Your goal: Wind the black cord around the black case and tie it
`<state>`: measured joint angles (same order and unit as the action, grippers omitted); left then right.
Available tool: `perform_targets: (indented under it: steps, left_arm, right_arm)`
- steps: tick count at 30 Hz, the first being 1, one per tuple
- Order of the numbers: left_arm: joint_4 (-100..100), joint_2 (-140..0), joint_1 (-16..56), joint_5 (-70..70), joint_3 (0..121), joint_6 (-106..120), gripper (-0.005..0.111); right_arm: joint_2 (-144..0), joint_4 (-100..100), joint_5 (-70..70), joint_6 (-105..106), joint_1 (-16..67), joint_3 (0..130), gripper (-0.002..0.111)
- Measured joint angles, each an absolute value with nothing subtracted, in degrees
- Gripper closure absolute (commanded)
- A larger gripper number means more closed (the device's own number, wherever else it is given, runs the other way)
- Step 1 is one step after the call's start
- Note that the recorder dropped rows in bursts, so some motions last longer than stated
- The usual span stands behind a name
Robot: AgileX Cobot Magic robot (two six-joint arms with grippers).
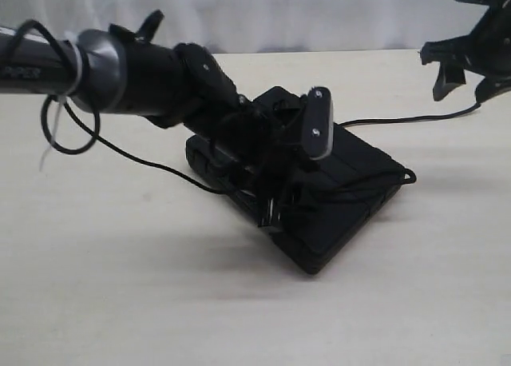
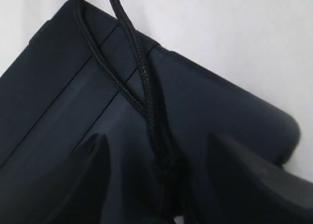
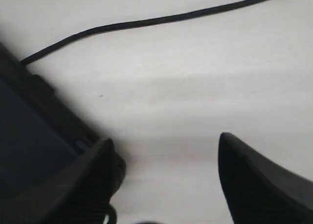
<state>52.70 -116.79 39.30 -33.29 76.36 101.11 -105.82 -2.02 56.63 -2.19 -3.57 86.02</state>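
The black case lies flat in the middle of the table. The black cord runs from the case's far right side over the table toward the upper right, and strands cross the lid to a small loop at the right corner. My left gripper points down onto the case. In the left wrist view the case fills the picture, and a doubled cord with a knot lies between the spread fingers. My right gripper hangs open above the table, nothing between its fingers; the cord and a case corner show beyond.
A thin black line trails over the table from under the left arm to the case's left edge. The left arm's own wiring loops off its sleeve. A pale wall stands behind the table's far edge.
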Motion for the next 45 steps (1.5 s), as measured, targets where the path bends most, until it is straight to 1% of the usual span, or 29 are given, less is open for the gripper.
perform_targets:
  steps: [2, 3, 4, 7, 8, 11, 12, 13, 17, 20, 23, 25, 27, 28, 29, 31, 32, 40, 45]
  left_arm:
    - [52.7, -118.2, 40.7, -29.9, 76.4, 102.1, 0.052]
    - [52.7, -118.7, 41.0, -28.4, 76.4, 102.2, 0.053]
    - [53.0, -119.2, 41.6, -26.0, 76.5, 102.2, 0.058]
    - [53.0, -119.6, 41.9, -23.0, 76.7, 102.2, 0.078]
    - [53.0, -119.8, 41.9, -22.1, 76.7, 102.2, 0.089]
    - [52.8, -120.1, 41.5, -20.6, 76.7, 102.1, 0.100]
    - [52.8, -120.1, 41.2, -20.4, 76.7, 102.1, 0.107]
    - [52.8, -120.1, 40.5, -19.9, 76.7, 102.1, 0.107]
    - [52.8, -120.1, 39.2, -18.8, 76.7, 101.4, 0.107]
    - [52.7, -120.1, 38.9, -17.5, 76.7, 101.2, 0.107]
    - [52.1, -120.1, 38.7, -16.9, 76.7, 101.1, 0.107]
    - [51.7, -120.2, 38.7, -16.6, 76.7, 100.9, 0.107]
    - [51.6, -120.2, 38.7, -16.6, 76.7, 100.9, 0.107]
    - [51.6, -120.2, 38.7, -16.6, 76.7, 100.9, 0.107]
    - [51.6, -120.2, 38.7, -16.5, 76.7, 100.9, 0.107]
    - [51.6, -120.2, 38.7, -16.5, 76.7, 100.9, 0.107]
    - [51.6, -120.2, 38.7, -16.5, 76.7, 100.9, 0.107]
    - [51.5, -120.2, 38.7, -16.3, 76.7, 100.8, 0.107]
    - [52.0, -120.2, 38.7, -12.5, 76.7, 97.7, 0.107]
  right_arm:
    - [-106.0, -2.3, 54.1, -2.2, -5.3, 83.8, 0.050]
    - [-106.4, -2.6, 53.0, -2.3, -6.2, 83.1, 0.050]
    - [-107.5, -3.7, 51.4, -2.3, -7.7, 82.5, 0.050]
    - [-109.9, -4.7, 49.1, -2.3, -9.3, 82.1, 0.050]
    - [-110.8, -4.8, 48.1, -2.3, -9.6, 82.1, 0.050]
    - [-114.6, -8.2, 41.2, -2.5, -9.7, 82.1, 0.050]
    - [-115.5, -9.7, 39.4, -2.5, -9.7, 82.1, 0.050]
    - [-117.7, -13.4, 34.9, -2.5, -9.7, 82.1, 0.050]
    - [-123.5, -22.0, 25.7, -2.5, -10.2, 82.1, 0.050]
    - [-127.3, -29.4, 23.8, -2.5, -11.0, 83.5, 0.051]
    - [-129.3, -30.9, 23.6, -2.5, -11.0, 86.6, 0.055]
    - [-131.2, -31.5, 23.6, -2.5, -11.0, 89.5, 0.063]
    - [-132.4, -31.7, 23.6, -2.5, -11.1, 91.1, 0.073]
    - [-133.0, -31.7, 23.8, -2.5, -11.1, 92.0, 0.079]
    - [-133.9, -31.8, 24.1, -2.5, -11.1, 93.0, 0.090]
    - [-135.6, -32.1, 24.2, -1.0, -11.1, 95.1, 0.102]
    - [-136.2, -32.4, 24.2, 0.0, -11.1, 95.8, 0.104]
    - [-137.5, -35.1, 24.2, 8.0, -11.1, 97.5, 0.104]
    - [-136.4, -38.0, 25.9, 16.4, -11.2, 96.9, 0.104]
